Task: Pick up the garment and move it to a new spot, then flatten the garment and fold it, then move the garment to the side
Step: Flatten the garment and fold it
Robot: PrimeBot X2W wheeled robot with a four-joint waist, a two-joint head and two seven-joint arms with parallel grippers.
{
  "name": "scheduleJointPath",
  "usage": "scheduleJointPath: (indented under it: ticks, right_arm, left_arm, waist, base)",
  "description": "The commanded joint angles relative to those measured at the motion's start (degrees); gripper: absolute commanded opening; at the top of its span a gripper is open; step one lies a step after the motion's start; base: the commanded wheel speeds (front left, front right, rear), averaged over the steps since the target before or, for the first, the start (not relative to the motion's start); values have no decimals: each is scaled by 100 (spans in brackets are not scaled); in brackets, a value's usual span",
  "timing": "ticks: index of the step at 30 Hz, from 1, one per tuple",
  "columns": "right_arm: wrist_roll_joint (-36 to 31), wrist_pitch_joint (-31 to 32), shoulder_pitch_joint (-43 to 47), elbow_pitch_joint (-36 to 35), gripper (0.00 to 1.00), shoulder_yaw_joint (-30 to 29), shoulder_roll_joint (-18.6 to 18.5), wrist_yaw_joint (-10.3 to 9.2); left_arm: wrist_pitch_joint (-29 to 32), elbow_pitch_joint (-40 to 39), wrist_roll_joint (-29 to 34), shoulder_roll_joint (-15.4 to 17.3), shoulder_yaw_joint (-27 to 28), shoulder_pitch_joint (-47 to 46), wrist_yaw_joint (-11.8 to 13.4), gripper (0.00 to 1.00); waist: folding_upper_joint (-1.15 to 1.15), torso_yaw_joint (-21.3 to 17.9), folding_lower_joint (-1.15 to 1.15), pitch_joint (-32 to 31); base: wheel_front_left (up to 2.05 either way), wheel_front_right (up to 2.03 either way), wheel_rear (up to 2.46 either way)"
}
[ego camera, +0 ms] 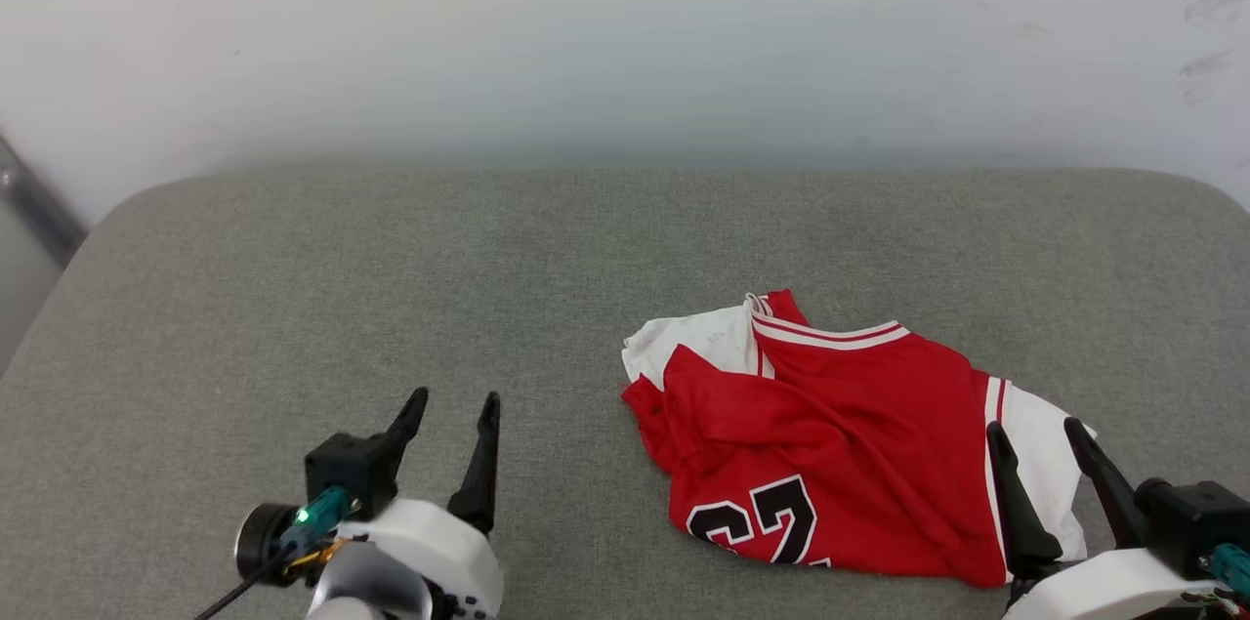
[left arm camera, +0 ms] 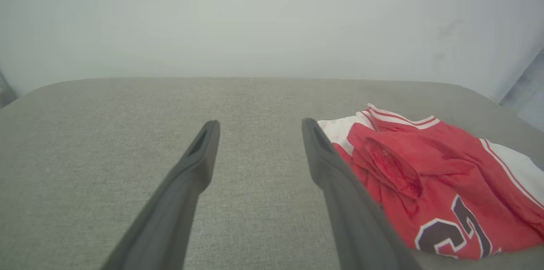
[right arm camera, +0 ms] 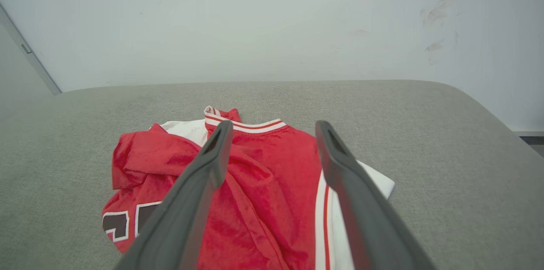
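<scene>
The garment [ego camera: 840,434] is a red jersey lying crumpled on the grey padded surface, right of centre. White sleeves show at its left and right edges, striped trim at the neck, and part of the black number near the front. My left gripper [ego camera: 454,410] stands open over bare fabric, well to the garment's left. My right gripper [ego camera: 1035,434] is open above the garment's right side. In the left wrist view the garment [left arm camera: 429,180] lies right of the open left gripper [left arm camera: 260,127]. In the right wrist view the open right gripper [right arm camera: 274,127] hovers over the garment [right arm camera: 263,193].
The grey padded surface [ego camera: 391,288] has rounded far corners and ends at a pale wall [ego camera: 625,34]. A dark strip [ego camera: 39,205] runs down the wall at the far left. Bare surface stretches left of and beyond the garment.
</scene>
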Motion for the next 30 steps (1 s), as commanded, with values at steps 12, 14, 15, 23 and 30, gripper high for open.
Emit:
scheduleJointPath:
  ticks: [12, 14, 15, 23, 30]
  right_arm:
    - [9, -34, -488, -313, 100, 124, 8, -4]
    - [1, -61, -558, -284, 100, 138, 9, -4]
    - [3, -87, -593, -275, 100, 144, 8, -4]
    - [-4, -174, -803, -106, 100, 250, 8, -4]
    - [52, -263, -894, 43, 100, 284, 8, -4]
  left_arm:
    - [1510, 518, -201, -287, -801, -2138, -995, 100]
    - [1889, 708, -316, -299, -935, -2403, -1101, 100]
    - [2122, 819, -363, -281, -1003, -2516, -1139, 100]
    - [3838, 1556, -951, -57, -1594, -3013, -1308, 100]
    - [4094, 1903, -1210, 23, -1907, -3088, -1318, 0]
  waist:
    - [0, -322, 0, 962]
    - [0, -394, 0, 1099]
    - [0, -428, 0, 1167]
    - [0, -688, 0, 1480]
    - [0, -798, 0, 1485]
  base:
    - [0, 0, 0]
    - [0, 0, 0]
    - [0, 0, 0]
    - [0, 0, 0]
    - [0, 0, 0]
